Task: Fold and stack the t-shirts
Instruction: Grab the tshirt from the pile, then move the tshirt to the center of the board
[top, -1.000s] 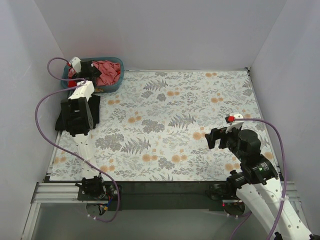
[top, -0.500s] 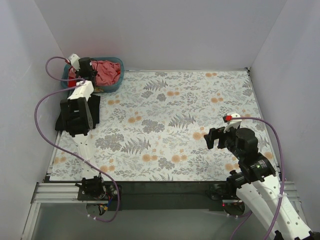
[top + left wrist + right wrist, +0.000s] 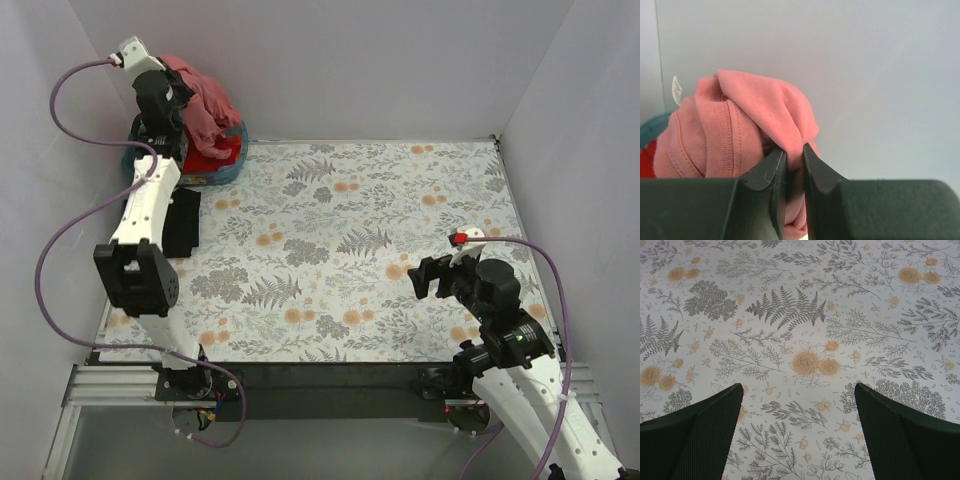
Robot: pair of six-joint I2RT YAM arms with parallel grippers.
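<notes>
The left end effector [image 3: 793, 150] hides the lower folds of the salmon-pink t-shirt [image 3: 740, 120], which mostly covers the teal basket [image 3: 240, 150].

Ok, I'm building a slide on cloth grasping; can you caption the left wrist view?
Left gripper shut on a fold of the salmon-pink t-shirt, held up before a plain wall.

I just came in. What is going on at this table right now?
The left gripper is shut on the salmon-pink t-shirt and holds it up in the air above the teal basket in the far left corner. A red t-shirt lies in that basket. A black t-shirt lies flat on the floral table cover, near its left edge. The right gripper is open and empty, hovering over the cover on the right side.
</notes>
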